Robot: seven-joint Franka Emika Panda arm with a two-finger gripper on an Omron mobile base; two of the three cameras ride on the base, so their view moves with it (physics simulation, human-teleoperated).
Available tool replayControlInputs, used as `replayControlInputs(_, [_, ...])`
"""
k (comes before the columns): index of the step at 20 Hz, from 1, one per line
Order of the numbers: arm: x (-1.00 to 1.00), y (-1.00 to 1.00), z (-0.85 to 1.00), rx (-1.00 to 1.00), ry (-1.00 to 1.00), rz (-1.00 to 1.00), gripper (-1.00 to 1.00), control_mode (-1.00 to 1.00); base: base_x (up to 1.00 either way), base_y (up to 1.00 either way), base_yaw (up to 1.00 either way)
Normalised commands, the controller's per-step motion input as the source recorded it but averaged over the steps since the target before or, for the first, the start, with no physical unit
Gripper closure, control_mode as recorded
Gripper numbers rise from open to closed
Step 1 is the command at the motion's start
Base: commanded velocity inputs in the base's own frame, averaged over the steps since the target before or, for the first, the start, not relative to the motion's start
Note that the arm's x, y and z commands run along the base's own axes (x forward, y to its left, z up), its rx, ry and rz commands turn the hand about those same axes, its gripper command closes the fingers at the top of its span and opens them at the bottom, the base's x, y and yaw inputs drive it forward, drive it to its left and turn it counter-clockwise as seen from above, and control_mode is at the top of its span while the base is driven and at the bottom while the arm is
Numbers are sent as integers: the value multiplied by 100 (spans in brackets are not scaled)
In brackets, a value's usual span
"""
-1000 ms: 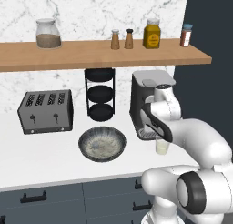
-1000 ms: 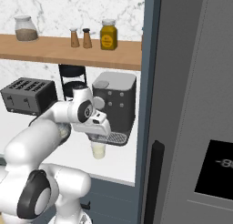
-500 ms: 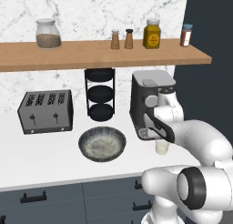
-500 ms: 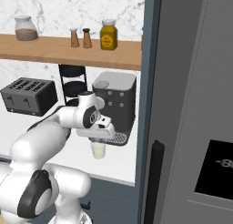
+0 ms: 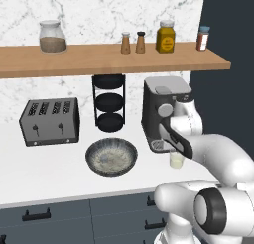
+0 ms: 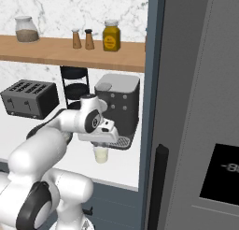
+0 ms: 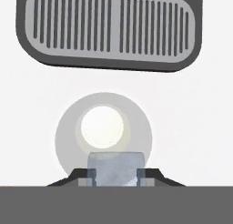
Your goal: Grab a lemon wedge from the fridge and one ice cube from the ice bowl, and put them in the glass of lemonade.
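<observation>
One ice cube [image 7: 116,168] sits nipped between the gripper [image 7: 116,174] fingers directly above the glass of lemonade [image 7: 103,135] on the worktop [image 5: 44,168] before the coffee machine [image 5: 161,109], so its drop looks imminent, while no lemon wedge is discernible in the glass.

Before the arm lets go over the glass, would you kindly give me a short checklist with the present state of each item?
1. Ice cube held between the fingers: ok, a pale bluish block sits between them.
2. Gripper above the glass of lemonade: ok, the hand view looks straight down at the glass beneath the cube.
3. Cube centred over the opening: not ok, it sits toward one rim.
4. Glass upright on the counter, beside the coffee machine: ok.
5. Lemon wedge already in the glass: cannot tell.
6. Ice bowl apart from the glass: ok.
</observation>
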Motion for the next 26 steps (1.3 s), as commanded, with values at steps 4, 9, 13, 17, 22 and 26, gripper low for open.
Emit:
replayControlInputs(4, [3, 3, 1, 0, 0, 0, 100, -100, 0, 0, 0])
replayControlInputs(9, [23, 0, 0, 0, 0, 0, 100, -100, 0, 0, 0])
replayControlInputs(13, [5, 0, 0, 0, 0, 0, 100, -100, 0, 0, 0])
replayControlInputs(17, [-1, 0, -15, 0, 0, 0, 100, -100, 0, 0, 0])
replayControlInputs(22, [-6, 0, -1, 0, 0, 0, 100, -100, 0, 0, 0])
replayControlInputs(26, [0, 0, 0, 0, 0, 0, -100, -100, 0, 0, 0])
